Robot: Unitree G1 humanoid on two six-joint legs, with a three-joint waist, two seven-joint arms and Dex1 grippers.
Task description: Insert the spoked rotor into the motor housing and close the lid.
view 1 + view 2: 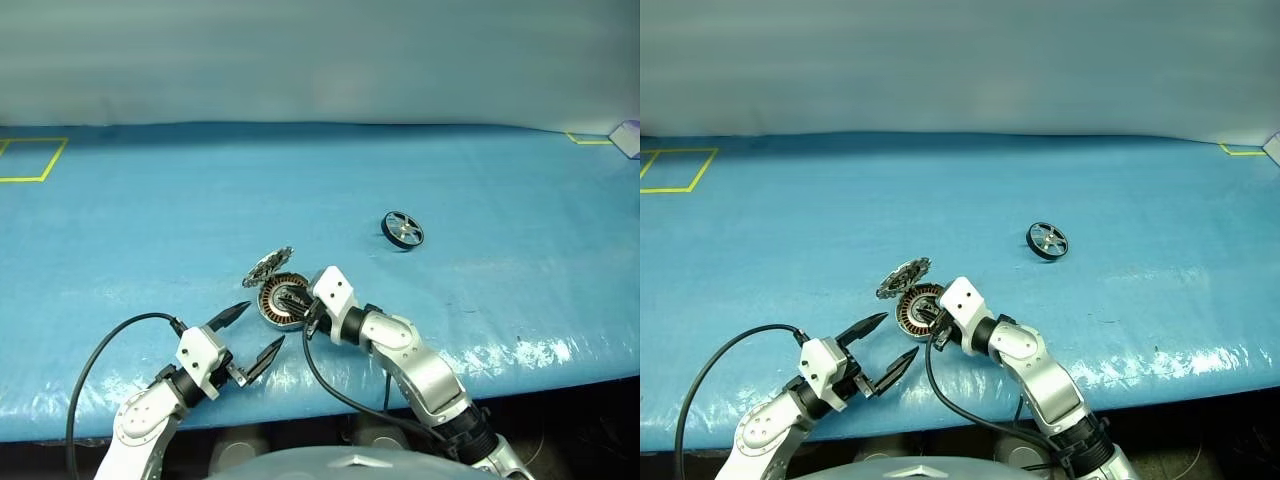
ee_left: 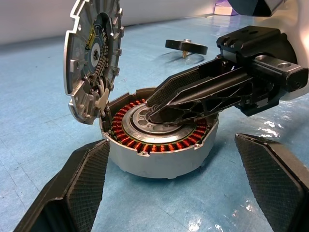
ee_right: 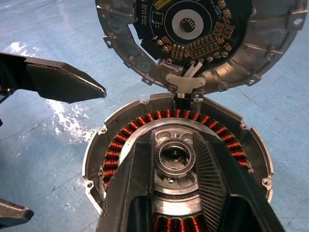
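The motor housing (image 1: 283,301) lies open, copper windings showing, its lid (image 1: 267,266) hinged upright; the spoked rotor (image 1: 403,230) lies well apart.

The desk (image 1: 150,230) carries a blue cover with a glossy, wrinkled front edge. Yellow tape outlines (image 1: 28,160) mark a rectangle at the desk's far left corner; a second yellow tape corner (image 1: 588,140) lies at its far right. A pale wall (image 1: 320,60) stands behind the desk.
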